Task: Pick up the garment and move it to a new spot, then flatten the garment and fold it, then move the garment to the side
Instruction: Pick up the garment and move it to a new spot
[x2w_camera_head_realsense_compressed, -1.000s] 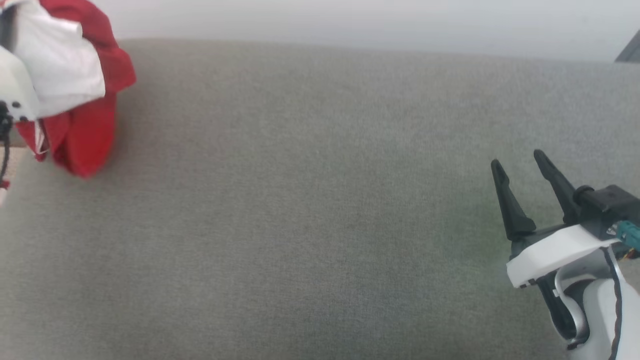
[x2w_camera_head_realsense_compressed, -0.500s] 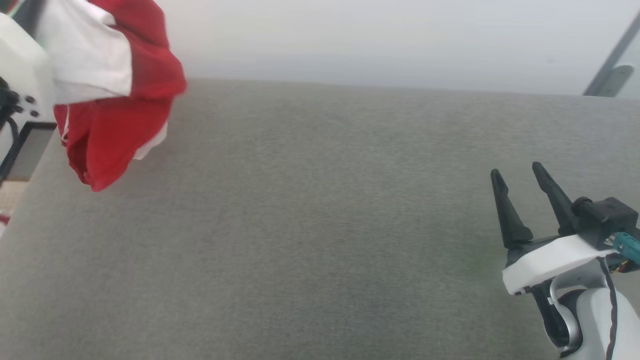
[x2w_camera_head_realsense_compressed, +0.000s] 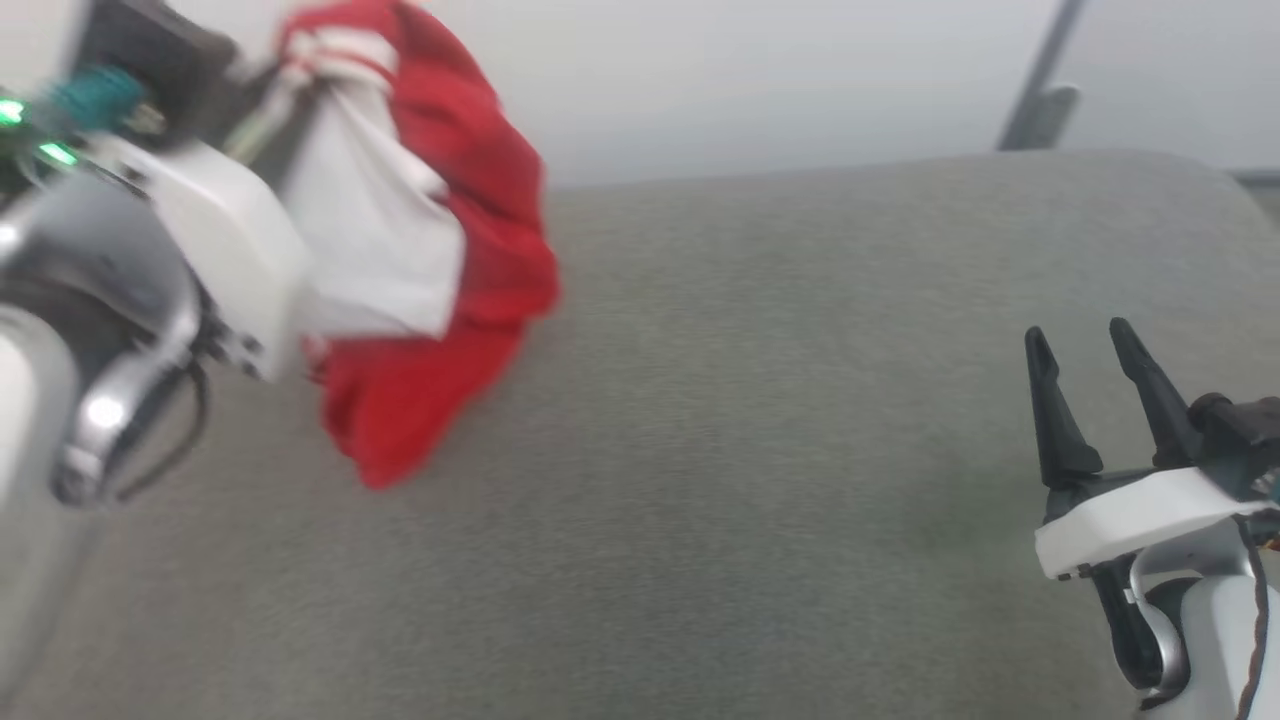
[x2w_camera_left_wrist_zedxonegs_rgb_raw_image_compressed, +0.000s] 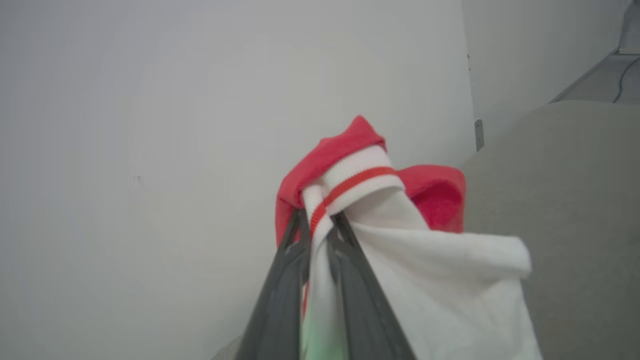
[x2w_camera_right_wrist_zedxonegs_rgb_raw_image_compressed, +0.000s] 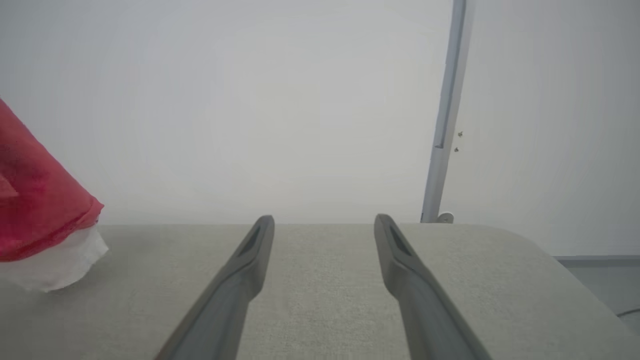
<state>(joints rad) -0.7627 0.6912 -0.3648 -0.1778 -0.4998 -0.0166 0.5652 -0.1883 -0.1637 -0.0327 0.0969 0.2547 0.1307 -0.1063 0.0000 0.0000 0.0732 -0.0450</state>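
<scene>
1. A grey woven fabric surface (x2w_camera_head_realsense_compressed: 700, 500), padded and rounded at its far right corner, spreads from the head view's bottom edge to the wall.
2. Nearest, at lower right, the right gripper (x2w_camera_head_realsense_compressed: 1078, 332) hangs over that surface with its 2 dark fingers spread apart and nothing between them.
3. Farther back on the left, the left gripper (x2w_camera_left_wrist_zedxonegs_rgb_raw_image_compressed: 319, 220) is clamped on the garment (x2w_camera_head_realsense_compressed: 430, 400), pinching the white ribbed trim with its red stripe.
4. The garment, red with white panels, hangs in 1 bunched mass above the surface's left part, well apart from the right gripper.
5. Its long axis runs from the pinched trim at the top down to a rounded red end that points at the surface. The head view is blurred here, and whether that end touches the fabric cannot be told.
6. In the right wrist view a white edge of the cloth shows below the red, close to the surface.
7. Behind stands a plain pale wall (x2w_camera_head_realsense_compressed: 750, 80), with 1 grey upright strip (x2w_camera_right_wrist_zedxonegs_rgb_raw_image_compressed: 445, 115) rising past the surface's far right corner, and grey floor (x2w_camera_right_wrist_zedxonegs_rgb_raw_image_compressed: 600, 285) beyond.
</scene>
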